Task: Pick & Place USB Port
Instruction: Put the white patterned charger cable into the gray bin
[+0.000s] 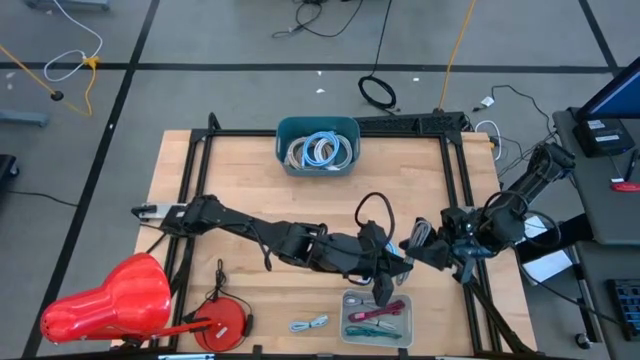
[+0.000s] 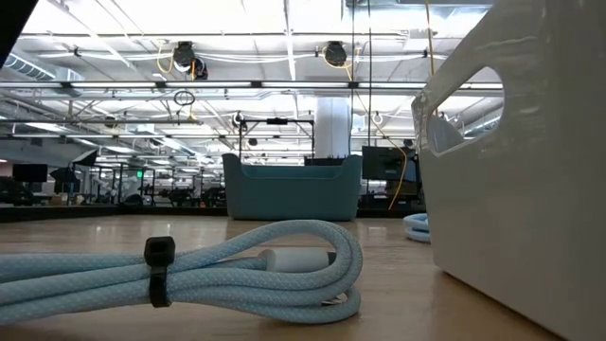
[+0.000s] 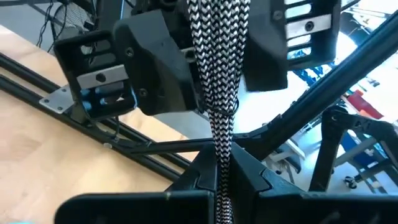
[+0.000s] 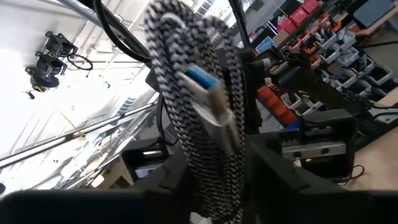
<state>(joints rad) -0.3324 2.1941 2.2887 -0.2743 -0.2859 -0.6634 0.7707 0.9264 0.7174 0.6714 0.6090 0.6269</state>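
A black-and-white braided USB cable (image 1: pixel 374 214) is held between my two grippers above the table's near right part. Its loop stands toward the far side, and one end (image 1: pixel 385 292) hangs over a white tray (image 1: pixel 348 300). My left gripper (image 1: pixel 386 264) is shut on the cable and also shows in its wrist view (image 3: pixel 219 183). My right gripper (image 1: pixel 414 246) faces it from the right and is shut on the same cable (image 4: pixel 214 186). A plug with a blue insert (image 4: pixel 200 79) lies against the coiled strands. My left gripper pinches a doubled stretch of the braided cable (image 3: pixel 220 146) between its two fingers. From there the cable runs straight on to my right gripper (image 3: pixel 217 56). The cable is lifted clear of the table. My right gripper pinches the bundled strands of the cable (image 4: pixel 214 149) between its two fingers, several strands together. The coil and its plug stand out beyond the fingertips. The bundle is clear of the table.
A teal bin (image 1: pixel 318 128) with light blue cables stands at the table's far middle. The white tray holds pink and green cables (image 1: pixel 378 318). A tied light blue cable (image 1: pixel 310 323) lies left of the tray and fills the foreground of the low view (image 2: pixel 189 270). A red object (image 1: pixel 110 300) is at the near left.
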